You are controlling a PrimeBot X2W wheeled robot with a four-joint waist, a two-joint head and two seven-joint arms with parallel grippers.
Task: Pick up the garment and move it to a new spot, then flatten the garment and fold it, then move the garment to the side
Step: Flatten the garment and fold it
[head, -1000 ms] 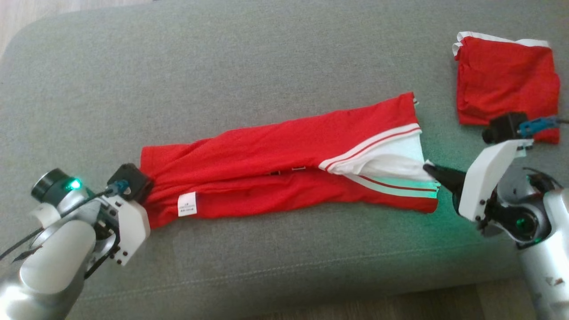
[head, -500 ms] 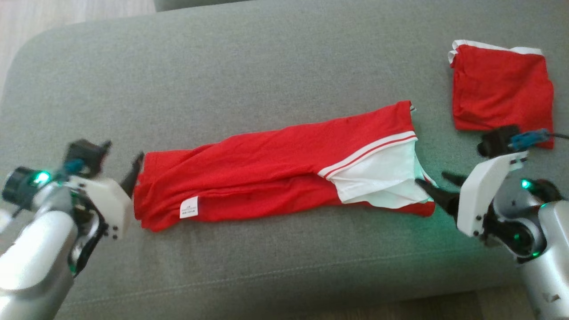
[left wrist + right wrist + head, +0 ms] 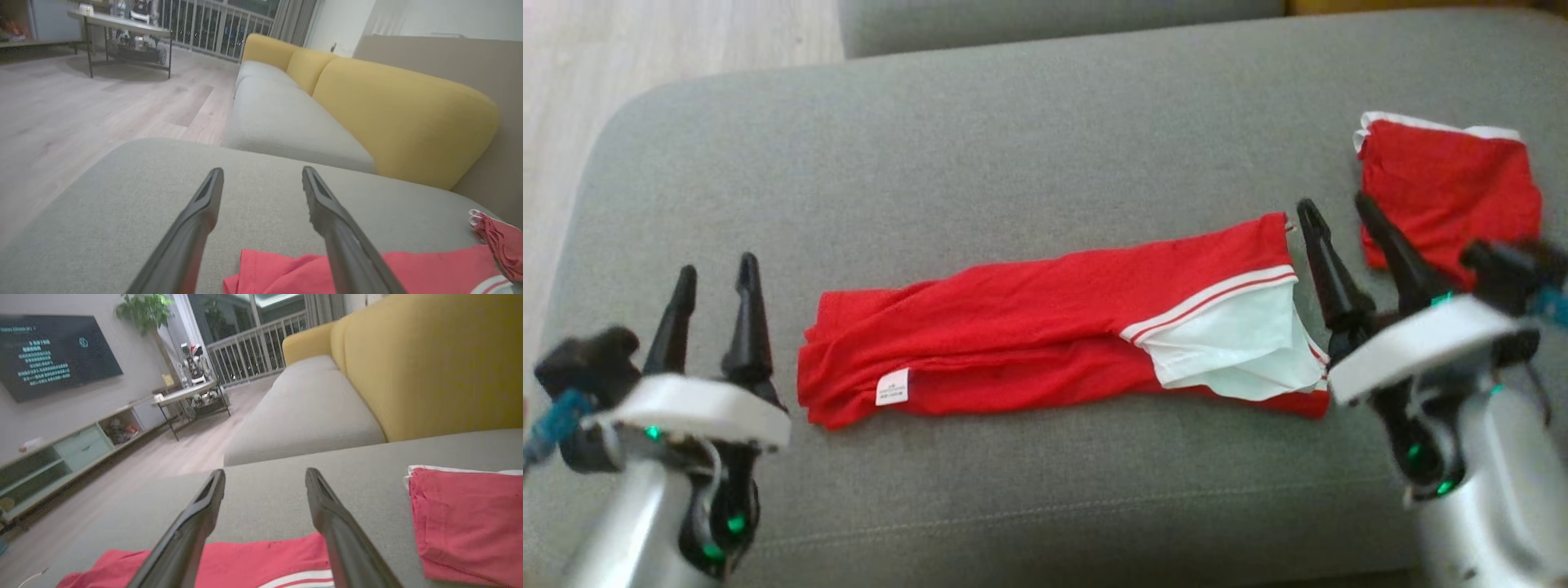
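Observation:
A red garment [image 3: 1045, 327] with white striped trim lies folded into a long band across the grey cushion [image 3: 980, 155]; a white label shows near its left end. My left gripper [image 3: 712, 273] hovers open just left of that end, fingers pointing away from me, nothing between them. Open and empty too, my right gripper [image 3: 1334, 208] stands just right of the white-trimmed end. The left wrist view shows the garment [image 3: 416, 269] low at the bottom right; in the right wrist view the garment [image 3: 245, 559] lies under the open fingers.
A second red garment [image 3: 1450, 188], folded square with white trim, lies at the cushion's far right and shows as the folded piece [image 3: 466, 522] in the right wrist view. Yellow sofa backs [image 3: 400, 114] rise behind. Wooden floor [image 3: 670, 41] lies past the cushion's left edge.
Both grippers let go of the garment's ends and opened, then swung upright and drew back beside it. The garment stays laid out. The head camera has shifted too.

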